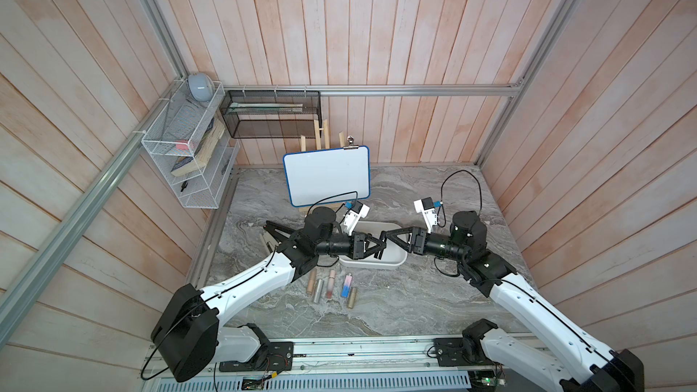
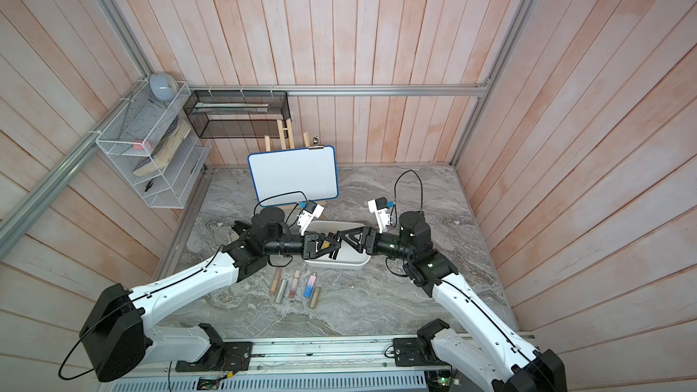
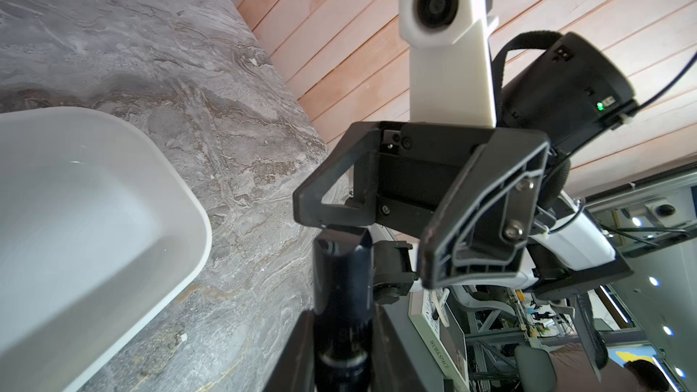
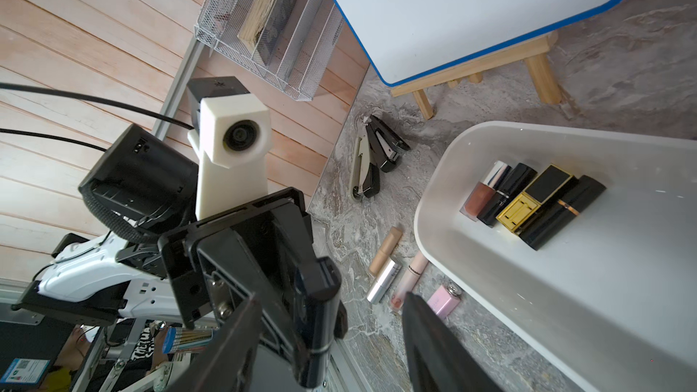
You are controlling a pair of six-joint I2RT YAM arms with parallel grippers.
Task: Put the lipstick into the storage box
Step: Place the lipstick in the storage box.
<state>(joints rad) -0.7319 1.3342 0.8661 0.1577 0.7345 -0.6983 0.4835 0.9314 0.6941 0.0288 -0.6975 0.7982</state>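
The grey marbled desk [image 1: 396, 307] carries a shallow white box [image 1: 377, 265] near its middle. A row of five lipsticks [image 1: 330, 284] lies just in front of the box. Behind it stands a small wooden easel [image 4: 541, 73], and a black stapler [image 4: 388, 145] lies near the desk's left edge.

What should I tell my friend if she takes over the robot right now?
Left hand: shut on a black lipstick, held up near the storage box.
Right hand: open and holding nothing, facing the left hand, close to that lipstick's free end.
Done: four lipsticks lie inside the box.
Left to do: get the held lipstick into the box, perhaps by passing it across. Then pick up the five lipsticks lying on the table in front of the box.
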